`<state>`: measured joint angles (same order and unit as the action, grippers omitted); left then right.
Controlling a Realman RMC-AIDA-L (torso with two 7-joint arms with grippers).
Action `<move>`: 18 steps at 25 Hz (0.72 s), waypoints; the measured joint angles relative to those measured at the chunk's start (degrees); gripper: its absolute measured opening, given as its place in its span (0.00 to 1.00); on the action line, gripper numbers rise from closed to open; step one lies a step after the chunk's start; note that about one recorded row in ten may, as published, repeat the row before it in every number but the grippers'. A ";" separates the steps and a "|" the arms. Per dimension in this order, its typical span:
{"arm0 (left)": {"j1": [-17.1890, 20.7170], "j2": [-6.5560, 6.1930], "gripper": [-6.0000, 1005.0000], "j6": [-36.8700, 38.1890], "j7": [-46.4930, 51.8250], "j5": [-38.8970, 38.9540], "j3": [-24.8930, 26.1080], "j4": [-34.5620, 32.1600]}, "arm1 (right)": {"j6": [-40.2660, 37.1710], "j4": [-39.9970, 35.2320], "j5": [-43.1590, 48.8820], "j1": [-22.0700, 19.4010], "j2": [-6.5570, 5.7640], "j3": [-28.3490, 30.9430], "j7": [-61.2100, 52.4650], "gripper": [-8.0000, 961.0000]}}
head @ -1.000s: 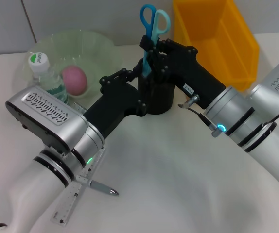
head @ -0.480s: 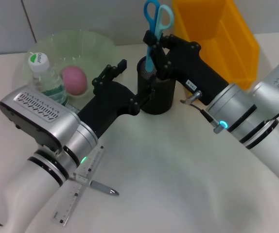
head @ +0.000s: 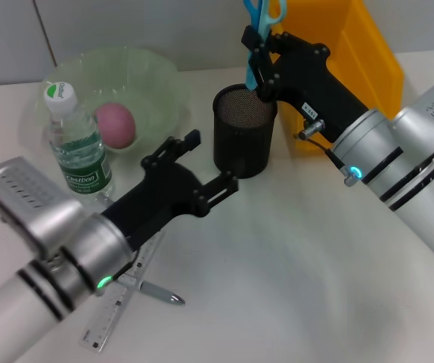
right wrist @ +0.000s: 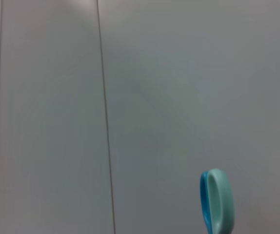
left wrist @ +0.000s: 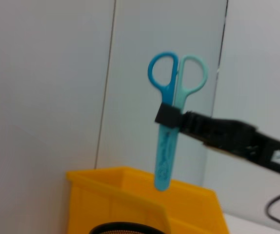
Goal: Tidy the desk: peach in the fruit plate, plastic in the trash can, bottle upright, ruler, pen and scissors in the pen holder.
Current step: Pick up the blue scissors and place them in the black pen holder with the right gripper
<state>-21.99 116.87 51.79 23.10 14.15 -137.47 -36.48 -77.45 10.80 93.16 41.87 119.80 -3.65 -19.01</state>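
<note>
- Your right gripper (head: 256,51) was clamped on the scissors (left wrist: 171,117), above the black pen holder (head: 244,130), in front of the yellow bin (head: 361,57).
- You had the scissors hanging upright in its grip, handles up, tips down, clear of the holder's rim.
- Your left gripper (head: 211,168) stood open just beside the holder.
</note>
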 joint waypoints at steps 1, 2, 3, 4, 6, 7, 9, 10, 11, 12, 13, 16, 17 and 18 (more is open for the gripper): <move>1.17 -0.56 0.81 1.65 3.00 -3.98 1.82 0.00 | 0.00 0.00 0.00 0.00 0.00 0.00 0.00 0.10; 1.96 -0.97 0.81 3.08 4.73 -6.50 3.02 0.01 | 0.47 -0.21 -0.01 0.09 -0.02 0.02 0.01 0.10; 2.78 -1.33 0.81 4.53 6.43 -9.08 4.13 0.01 | 0.76 -0.36 -0.02 0.15 -0.03 0.07 0.01 0.10; 4.39 -2.23 0.81 7.80 9.60 -14.48 7.01 0.04 | 1.39 -0.58 -0.02 0.23 -0.03 0.42 0.04 0.10; 5.07 -2.61 0.81 8.91 10.85 -16.63 8.27 0.07 | 2.26 -0.60 -0.02 0.44 0.00 0.78 0.09 0.10; 6.30 -3.32 0.81 11.16 13.69 -21.66 11.11 0.11 | 2.93 -0.60 -0.02 0.60 0.00 0.80 0.11 0.10; 6.72 -3.51 0.81 11.79 15.04 -23.66 12.50 0.14 | 4.51 -0.54 -0.02 0.94 0.01 0.81 0.32 0.10; 7.07 -3.67 0.81 12.33 16.53 -25.43 13.95 0.31 | 4.51 -0.54 -0.02 0.94 0.01 0.81 0.32 0.10; 7.26 -3.69 0.81 12.74 17.67 -26.80 15.21 0.56 | 5.13 -0.53 -0.02 1.01 0.00 0.82 0.69 0.10; 7.41 -3.53 0.81 13.30 19.08 -28.49 16.83 1.18 | 5.54 -0.46 -0.01 1.02 0.00 0.82 1.15 0.10; 7.42 -3.31 0.81 13.76 19.48 -29.05 17.61 1.71 | 5.75 -0.32 -0.02 0.99 0.00 0.83 1.68 0.10; 7.26 -2.83 0.81 14.93 19.83 -29.90 18.90 2.97 | 6.54 0.01 -0.02 0.87 0.01 0.84 2.64 0.10; 7.15 -2.78 0.81 15.12 19.89 -29.95 19.04 3.27 | 7.26 0.10 -0.02 0.87 0.03 0.84 2.74 0.10; 7.02 -2.77 0.81 15.16 20.03 -29.98 19.06 3.37 | 7.71 0.12 -0.02 0.89 0.03 0.84 2.78 0.10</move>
<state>-14.97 114.10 66.94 43.12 -15.83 -118.41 -33.12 -69.74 10.93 93.14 42.76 119.83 -2.81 -16.22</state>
